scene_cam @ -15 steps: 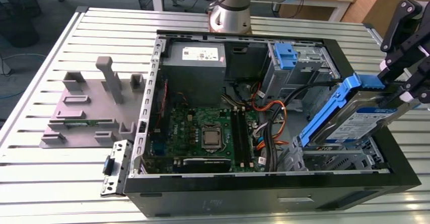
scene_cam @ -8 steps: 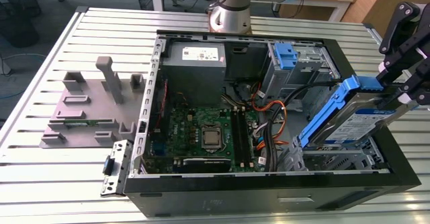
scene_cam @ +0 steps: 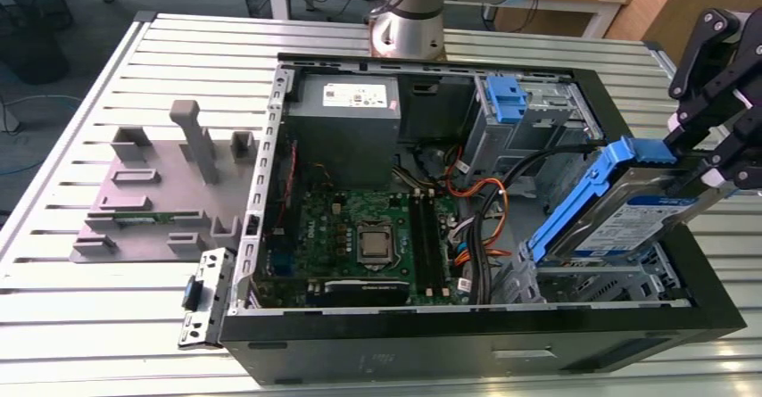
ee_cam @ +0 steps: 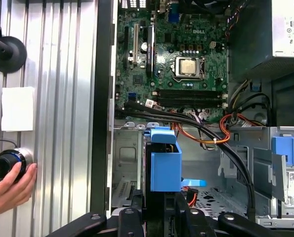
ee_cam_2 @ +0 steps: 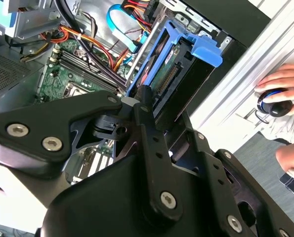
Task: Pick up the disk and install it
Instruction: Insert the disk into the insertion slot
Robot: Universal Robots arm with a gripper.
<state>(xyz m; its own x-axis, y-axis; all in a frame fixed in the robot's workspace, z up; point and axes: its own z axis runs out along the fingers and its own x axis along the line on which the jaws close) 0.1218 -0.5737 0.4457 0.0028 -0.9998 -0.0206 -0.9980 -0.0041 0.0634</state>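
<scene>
The disk (scene_cam: 629,211), a silver-grey drive with a white-and-blue label in blue side rails, hangs tilted over the front corner of the open computer case (scene_cam: 476,339) at the exterior view's right. My gripper (scene_cam: 705,172) is shut on its upper end. In the second wrist view the black fingers (ee_cam_2: 146,106) clamp the disk (ee_cam_2: 172,66) by its body, clear of its blue end tab. The first wrist view looks down the disk's blue rail (ee_cam: 165,165) from my gripper (ee_cam: 159,210) toward the metal drive bay (ee_cam: 127,163) below it.
Inside the case are the motherboard (scene_cam: 357,236), a grey power supply (scene_cam: 345,103), a blue latch piece (scene_cam: 506,103) and loose cables (scene_cam: 483,205) beside the bay. A grey fixture (scene_cam: 155,192) stands on the slatted table. A person's hand (ee_cam: 11,185) rests on a black knob.
</scene>
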